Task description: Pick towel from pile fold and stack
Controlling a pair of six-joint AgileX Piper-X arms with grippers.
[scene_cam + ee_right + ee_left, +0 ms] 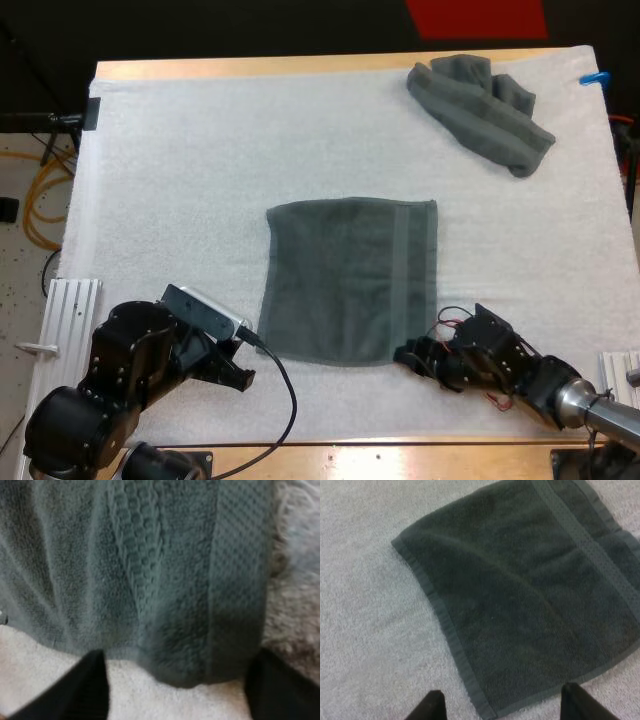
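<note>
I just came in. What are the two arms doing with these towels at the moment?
Two robot arms are about to fold a towel. The flat towel, dark grey-green, lies spread out in the middle of the white mat. The left gripper is at its near left corner and the right gripper at its near right corner. Both have their fingers open and grip nothing. No fold is made yet. The crumpled towel lies apart, at the far right of the mat.

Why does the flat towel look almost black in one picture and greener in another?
High view: even light, flat towel mid grey-green on the pale mat. Left wrist view: dimmer, so it looks almost black. Right wrist view: brighter, so it looks lighter green, with shade near its edge.
</note>
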